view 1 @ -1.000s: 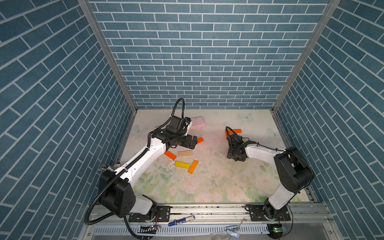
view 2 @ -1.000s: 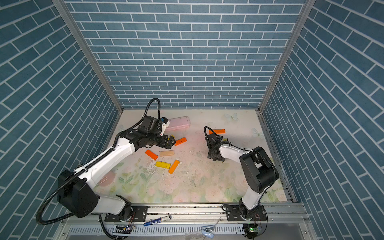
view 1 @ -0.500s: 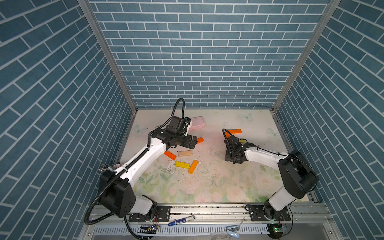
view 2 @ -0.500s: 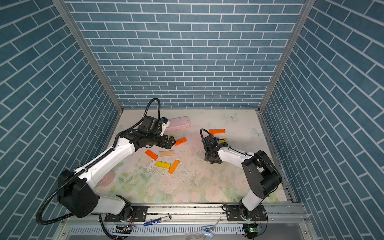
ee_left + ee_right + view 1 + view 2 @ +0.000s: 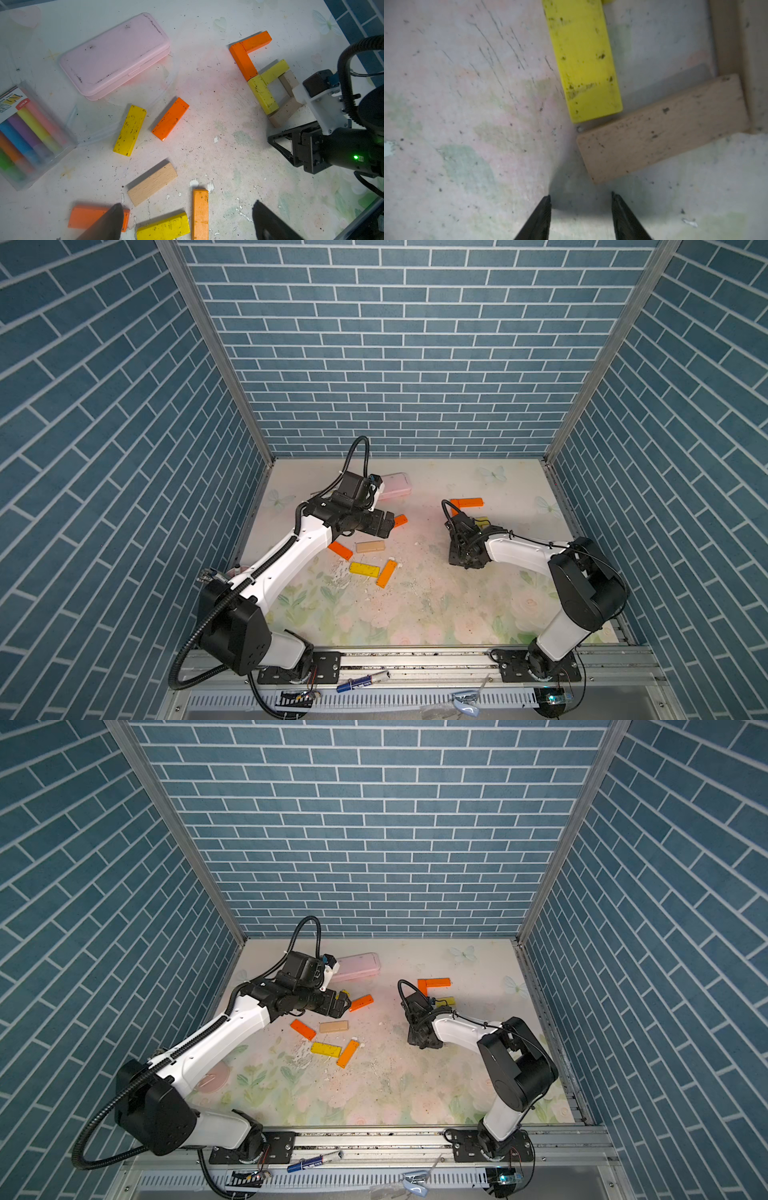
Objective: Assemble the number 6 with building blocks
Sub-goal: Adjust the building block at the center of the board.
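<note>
The number 6 (image 5: 262,94) lies at the back right, built of two orange, two yellow and two tan bars. Its bottom tan bar (image 5: 662,128) sits tilted, one end by the yellow bar (image 5: 583,58). My right gripper (image 5: 581,196) stands open and empty just in front of that tan bar, low over the table in both top views (image 5: 461,561) (image 5: 420,1042). Several loose building blocks (image 5: 152,184) lie at centre left (image 5: 370,546). My left gripper (image 5: 187,205) hangs wide open above them (image 5: 386,524), holding nothing.
A pink case (image 5: 116,56) lies at the back left (image 5: 395,486). A clear pack of coloured chalks (image 5: 27,133) shows only in the left wrist view. White crumbs dot the floral table (image 5: 415,605). Blue brick walls close three sides.
My right gripper has shifted slightly left and forward, uncovering more of the figure's orange top bar. The left arm has stayed still.
</note>
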